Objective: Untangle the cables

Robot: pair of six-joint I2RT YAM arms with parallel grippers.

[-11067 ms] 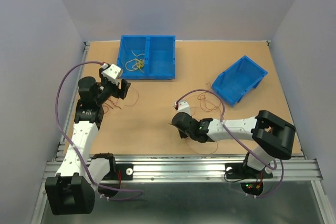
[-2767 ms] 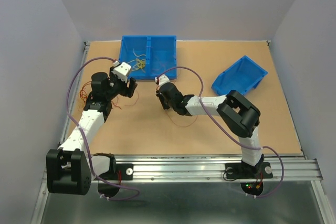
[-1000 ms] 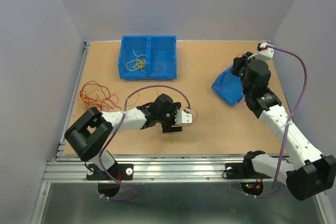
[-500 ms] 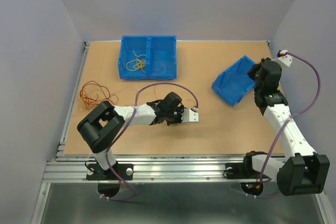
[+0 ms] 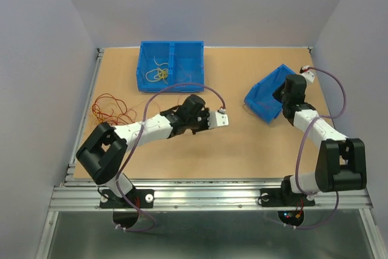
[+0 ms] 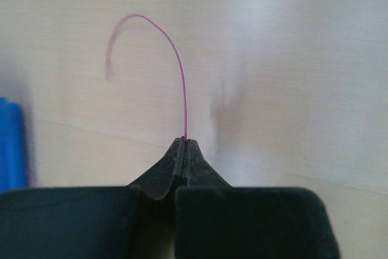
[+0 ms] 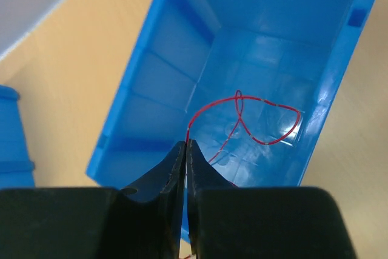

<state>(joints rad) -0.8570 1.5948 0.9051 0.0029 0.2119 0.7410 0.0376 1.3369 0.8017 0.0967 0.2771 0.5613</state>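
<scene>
Well left of the left gripper, which is pinched tight on one pink cable rising from its tips, a red-orange tangle lies unsorted. The right gripper, closed on a red cable, hangs over the tilted bin. I judge it roughly mid-task.

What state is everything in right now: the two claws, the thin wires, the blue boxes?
left gripper: shut on the magenta cable.
magenta cable: pinched at one end, arching free.
right gripper: shut on the red cable.
red cable: looped inside the single bin.
single bin: open.
double bin: upright.
yellow cables: bunched in its left compartment.
red and orange cables: loosely tangled.
</scene>
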